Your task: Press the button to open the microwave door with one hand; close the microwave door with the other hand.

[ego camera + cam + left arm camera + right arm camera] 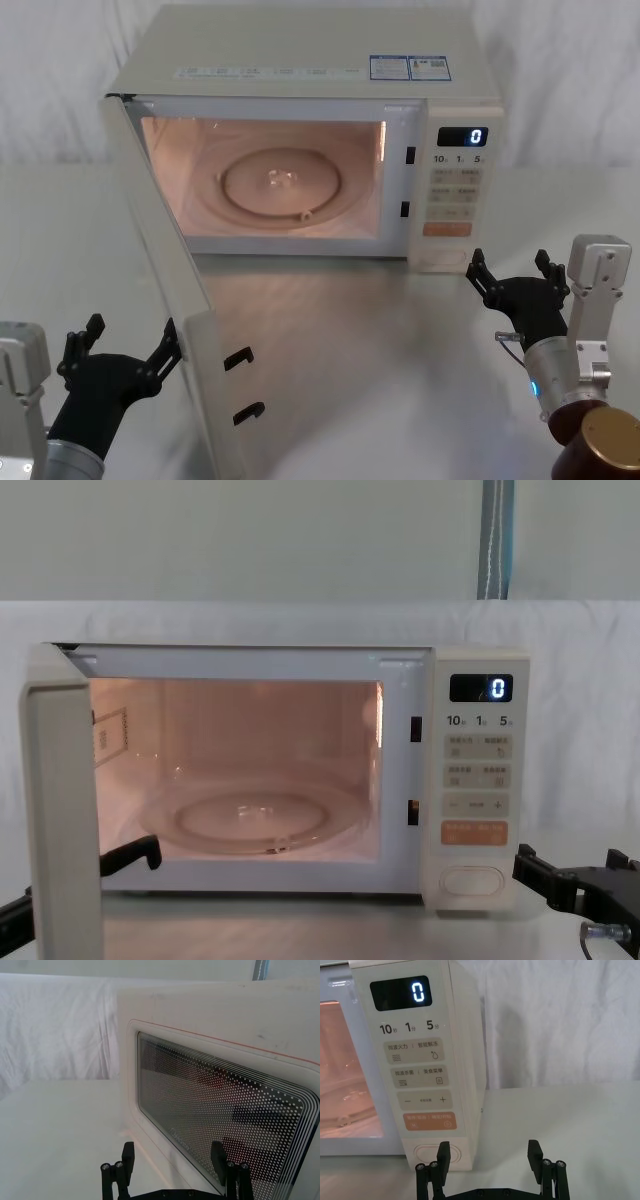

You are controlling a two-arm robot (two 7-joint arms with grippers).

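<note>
You have the microwave door (165, 270) swung open; left gripper (122, 352) fingers spread wide just outside it, right gripper (512, 275) fingers wide, empty, near the button (433, 1152).

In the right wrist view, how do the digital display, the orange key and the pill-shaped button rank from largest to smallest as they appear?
1. Digital display: it looks largest.
2. Orange key: clearly smaller than the digital display.
3. Pill-shaped button: clearly smallest, though the right end effector partly hides it.
</note>
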